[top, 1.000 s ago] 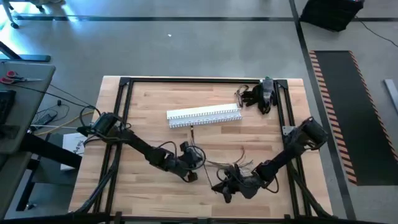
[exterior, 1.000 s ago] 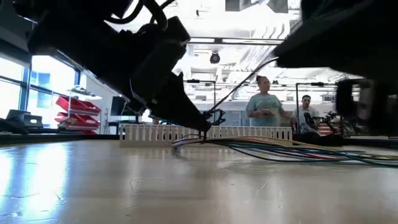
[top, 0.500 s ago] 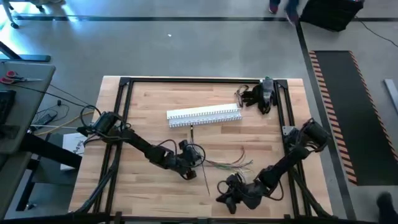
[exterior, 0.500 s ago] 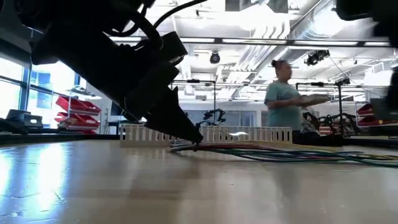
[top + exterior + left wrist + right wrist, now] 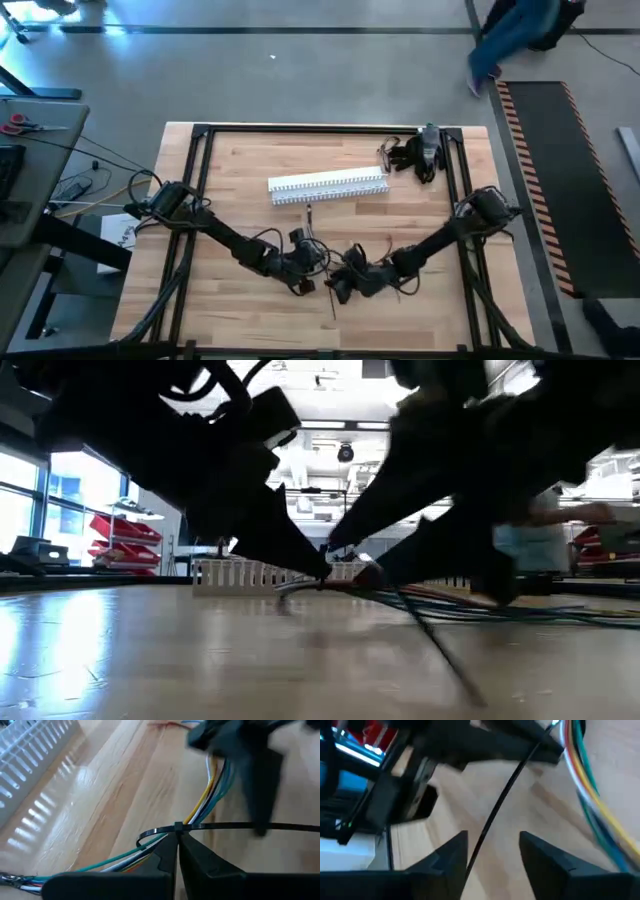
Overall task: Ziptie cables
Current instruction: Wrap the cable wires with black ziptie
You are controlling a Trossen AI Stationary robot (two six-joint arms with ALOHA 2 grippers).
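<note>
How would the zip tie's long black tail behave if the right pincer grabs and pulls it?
The zip tie's tail runs nearly straight, so probably springy rather than floppy. Its loop circles the cables at the left pincer, so pulling likely cinches them. It looks thin and smooth, so it may slip.

The cables (image 5: 210,790) are a loose bunch of thin wires, yellow, white, teal and dark, lying flat on the wooden table. A black zip tie (image 5: 235,826) is looped around them, its head on top of the bunch and its long tail running out sideways across the wood.
</note>
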